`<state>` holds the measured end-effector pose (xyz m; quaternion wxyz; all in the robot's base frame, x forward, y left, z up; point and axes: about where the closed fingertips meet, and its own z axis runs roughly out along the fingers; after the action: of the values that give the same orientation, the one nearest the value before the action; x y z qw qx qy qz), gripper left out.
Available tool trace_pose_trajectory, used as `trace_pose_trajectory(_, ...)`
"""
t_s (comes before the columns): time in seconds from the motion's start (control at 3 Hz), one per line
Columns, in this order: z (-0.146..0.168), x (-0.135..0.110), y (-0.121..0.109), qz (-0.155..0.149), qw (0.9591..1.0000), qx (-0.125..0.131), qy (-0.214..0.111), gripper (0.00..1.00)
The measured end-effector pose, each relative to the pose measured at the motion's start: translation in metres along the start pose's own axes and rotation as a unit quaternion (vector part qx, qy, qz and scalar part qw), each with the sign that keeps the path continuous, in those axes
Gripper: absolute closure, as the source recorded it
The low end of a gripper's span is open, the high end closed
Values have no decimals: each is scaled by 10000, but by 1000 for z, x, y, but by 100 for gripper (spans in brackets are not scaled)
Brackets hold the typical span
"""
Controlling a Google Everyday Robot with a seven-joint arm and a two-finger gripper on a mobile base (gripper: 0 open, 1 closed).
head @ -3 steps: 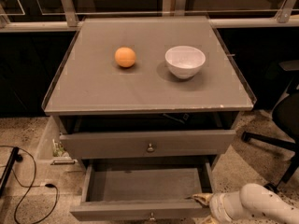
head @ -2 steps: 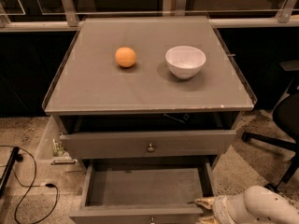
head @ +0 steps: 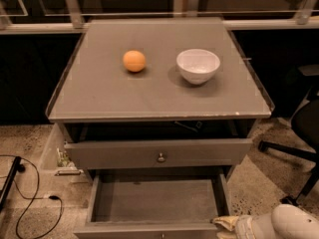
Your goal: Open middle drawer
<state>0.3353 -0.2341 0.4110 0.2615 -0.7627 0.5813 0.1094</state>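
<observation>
— Sliding a shade farther out of the cabinet than a second ago, isn't it, the middle drawer?

— Yes, and the gripper is sitting at about the same height as before, at that drawer's front right corner. Whether it is spread or pinching, I cannot tell. A pale, rounded, glossy arm casing is trailing off behind it, to the cabinet's right.

— What is the drawer showing?

— A wide, shallow tray of flat matte grey, standing well out below the cabinet body.

— And above it?

— The taller top drawer is sitting shut, with a small round metal knob at its centre. On the cabinet's smooth grey top, a round orange and a glossy white bowl are resting near each other, apart. Speckled stone flooring is surrounding the cabinet's base.
</observation>
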Motion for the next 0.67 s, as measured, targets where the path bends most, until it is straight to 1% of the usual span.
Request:
trace_pose_trajectory(0.33, 0, 0, 0, 0, 10000, -1, -1, 81)
trace_pose_trajectory(0.67, 0, 0, 0, 0, 10000, -1, -1, 58)
